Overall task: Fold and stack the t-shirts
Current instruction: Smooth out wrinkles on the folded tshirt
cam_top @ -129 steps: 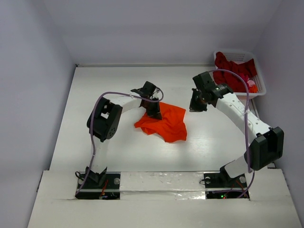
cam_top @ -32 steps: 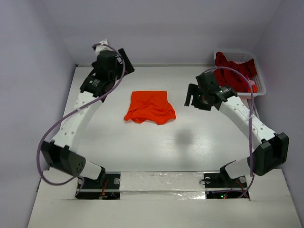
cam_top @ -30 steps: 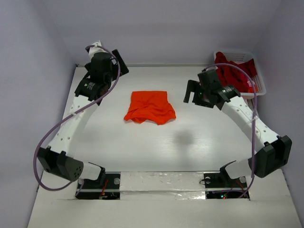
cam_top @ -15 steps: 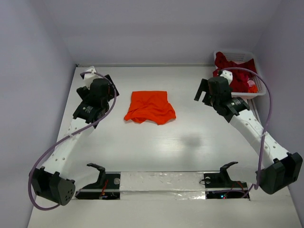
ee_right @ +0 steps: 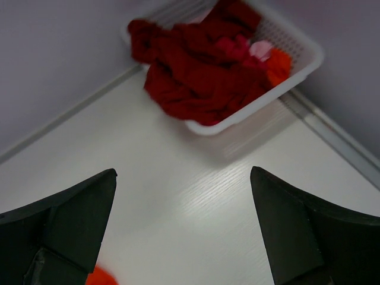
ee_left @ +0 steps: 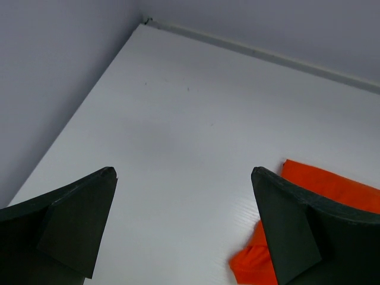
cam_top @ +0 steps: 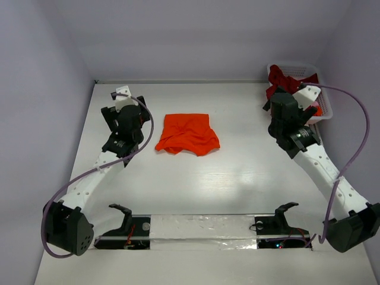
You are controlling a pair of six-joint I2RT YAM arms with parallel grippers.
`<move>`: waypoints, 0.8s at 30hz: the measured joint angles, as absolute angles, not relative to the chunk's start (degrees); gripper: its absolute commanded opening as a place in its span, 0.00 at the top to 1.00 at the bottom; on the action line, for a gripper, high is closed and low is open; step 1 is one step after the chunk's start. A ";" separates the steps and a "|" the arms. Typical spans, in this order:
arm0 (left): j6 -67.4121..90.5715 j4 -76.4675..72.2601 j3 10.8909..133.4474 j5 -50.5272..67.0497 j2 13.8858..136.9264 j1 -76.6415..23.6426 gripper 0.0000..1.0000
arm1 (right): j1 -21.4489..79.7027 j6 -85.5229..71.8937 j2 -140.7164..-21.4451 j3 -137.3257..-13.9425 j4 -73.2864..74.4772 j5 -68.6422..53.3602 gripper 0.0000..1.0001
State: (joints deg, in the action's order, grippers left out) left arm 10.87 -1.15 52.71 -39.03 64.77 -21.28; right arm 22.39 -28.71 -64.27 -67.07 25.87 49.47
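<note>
A bright orange t-shirt (cam_top: 187,134) lies folded into a rough rectangle at mid-table; its edge (ee_left: 332,187) shows by the right finger in the left wrist view. My left gripper (cam_top: 123,116) (ee_left: 184,172) hovers left of it, open and empty, over bare table. Darker red t-shirts (cam_top: 284,80) (ee_right: 196,71) are heaped in the white basket (cam_top: 325,110) (ee_right: 297,71) at the far right corner. My right gripper (cam_top: 286,113) (ee_right: 183,172) hangs just left of the basket, open with nothing between its fingers.
Pale walls close the table (cam_top: 178,178) at the left, back and right. A pink and an orange piece of cloth (ee_right: 274,62) lie among the red shirts in the basket. A taped strip (cam_top: 202,227) runs between the arm bases.
Both arms have swung outward and back: the left gripper came down from the far left corner, the right one moved right to beside the basket. The orange t-shirt has shifted left and back.
</note>
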 measured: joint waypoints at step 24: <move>1.52 -54.13 20.91 -37.32 72.88 -14.94 0.01 | 16.95 -7.38 -75.16 -34.28 -40.71 63.44 0.00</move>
